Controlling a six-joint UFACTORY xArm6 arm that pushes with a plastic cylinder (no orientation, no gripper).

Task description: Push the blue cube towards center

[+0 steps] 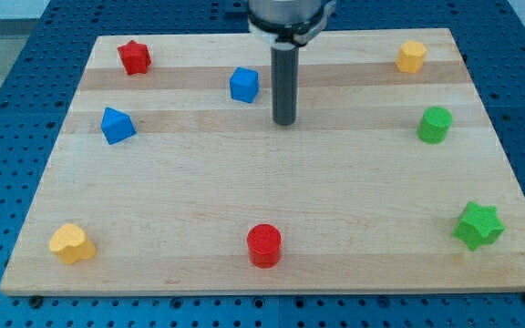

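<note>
The blue cube sits at eleven o'clock, unpushed, my tip, a jawless rod holding nothing, just beside it at four o'clock.

We see a red star block, yellow hexagon block, green cylinder block, and red cylinder block on a pale wooden board.

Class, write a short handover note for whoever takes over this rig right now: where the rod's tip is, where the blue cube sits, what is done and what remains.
My tip is down on the board, just to the view's right of the blue cube and slightly below it, not touching.
The blue cube sits near the view's top, left of the middle of the wooden board.
Done: nothing visible yet; the cube is not at the centre.
Left: get behind the cube on its top-left side and push it down-right to the centre.
</note>
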